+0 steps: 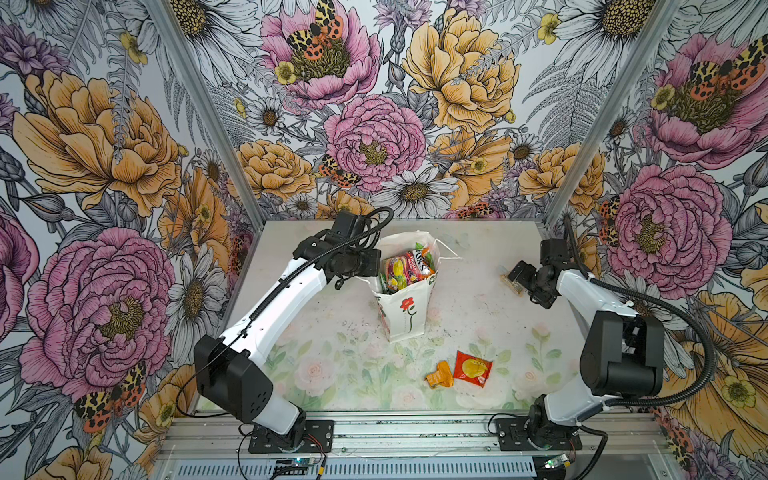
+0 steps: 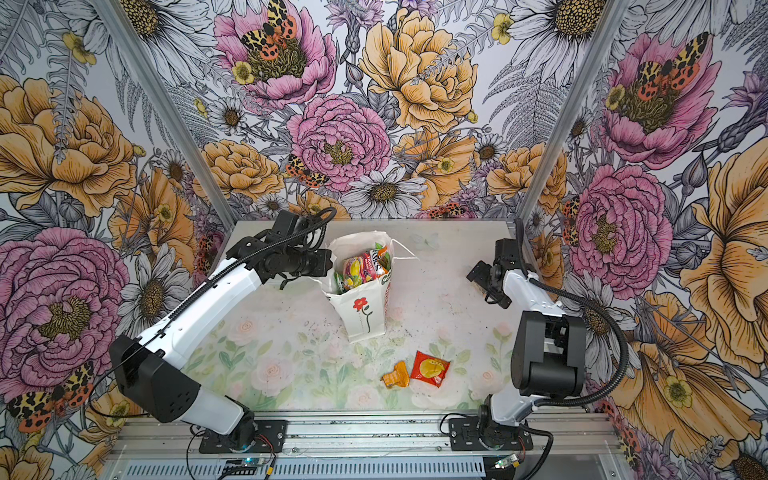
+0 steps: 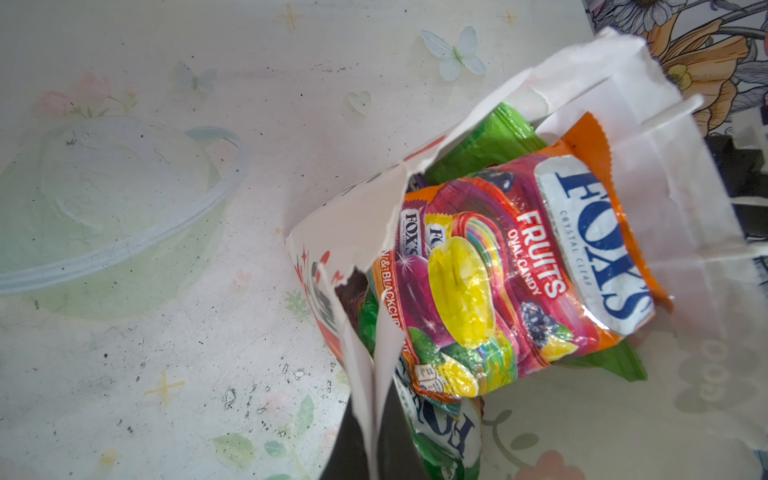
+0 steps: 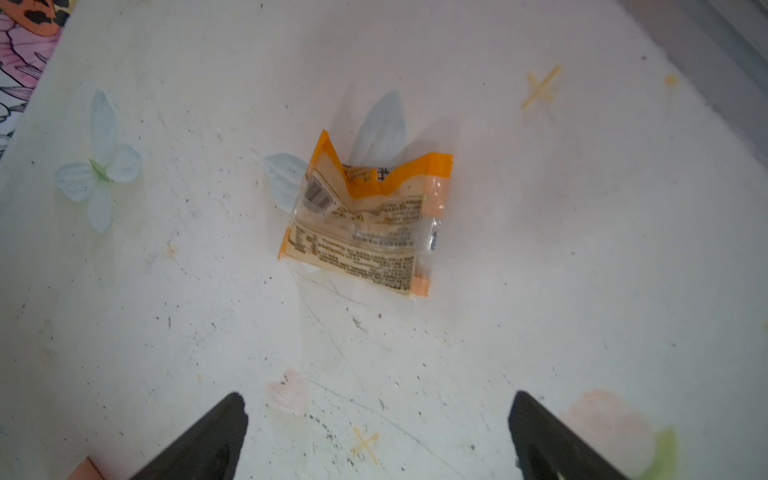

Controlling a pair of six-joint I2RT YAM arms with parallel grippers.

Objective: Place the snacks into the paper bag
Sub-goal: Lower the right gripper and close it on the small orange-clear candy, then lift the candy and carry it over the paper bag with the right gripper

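Note:
The white paper bag (image 1: 405,316) (image 2: 361,316) (image 3: 685,232) stands upright mid-table, its red flower facing the front. Several snacks fill it, with a FOX'S packet (image 1: 405,268) (image 2: 361,266) (image 3: 498,270) on top and a green packet (image 3: 490,141) behind it. My left gripper (image 1: 380,270) (image 2: 332,266) (image 3: 374,449) is shut on the bag's torn left rim. A clear, orange-edged packet (image 4: 365,224) (image 1: 510,284) lies at the back right. My right gripper (image 4: 377,415) (image 1: 515,278) hovers open just short of it, holding nothing. A red-yellow packet (image 1: 473,368) (image 2: 430,368) and an orange packet (image 1: 439,375) (image 2: 395,375) lie in front of the bag.
Floral walls close in the table on three sides. A metal rail (image 1: 415,432) with both arm bases runs along the front edge. The bag's cord handle (image 1: 451,254) sticks out toward the right. The left arm's forearm (image 1: 282,303) spans the table's left part.

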